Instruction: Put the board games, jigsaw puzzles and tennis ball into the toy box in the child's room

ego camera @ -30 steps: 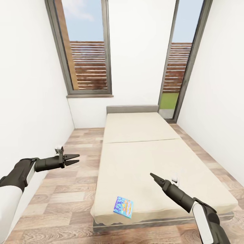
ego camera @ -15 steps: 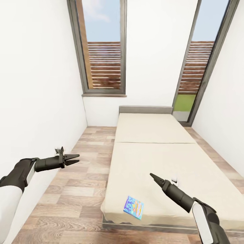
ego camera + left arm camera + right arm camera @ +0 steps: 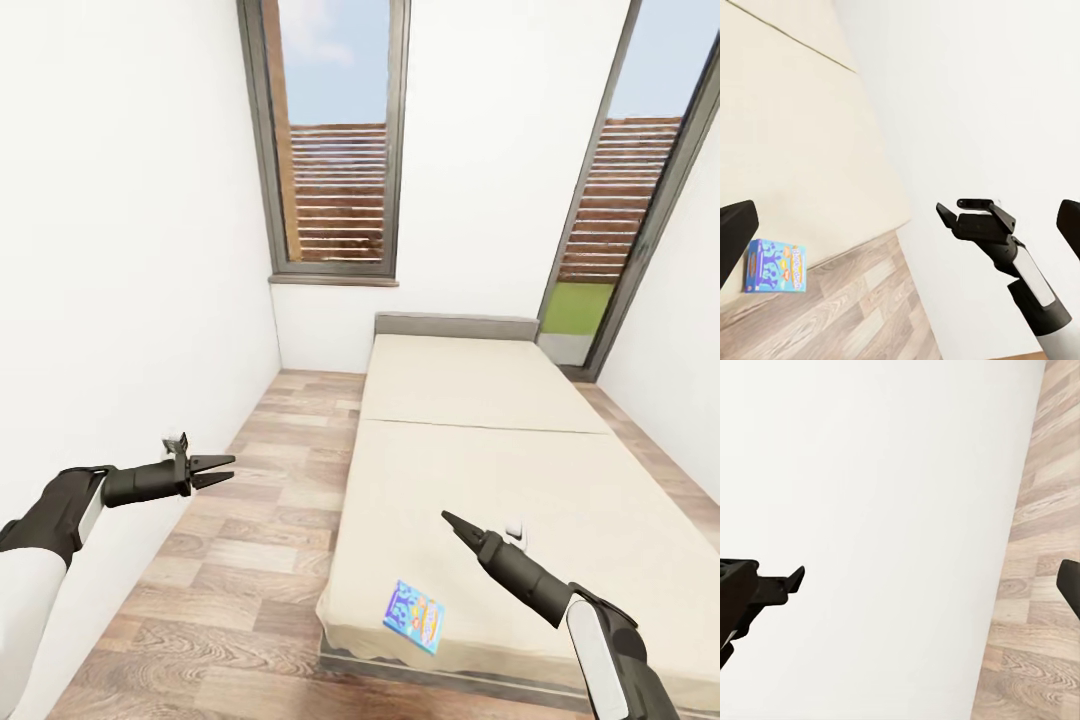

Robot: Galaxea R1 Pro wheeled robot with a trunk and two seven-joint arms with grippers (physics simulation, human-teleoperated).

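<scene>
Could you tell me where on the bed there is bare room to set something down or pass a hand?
Nearly all of the bed is bare: the whole stretch from the headboard down past the seam. The only thing lying on it is the small blue board game, near the foot corner on the floor side. The right gripper hovers above the lower part.

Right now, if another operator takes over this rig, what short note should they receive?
Left gripper: open, empty, held over the floor beside the wall.
Right gripper: empty, over the bed; open or shut cannot be told.
One blue board game lies flat near the bed's near corner, not yet picked up.
Left to do: grasp that game and carry it to the toy box.
</scene>
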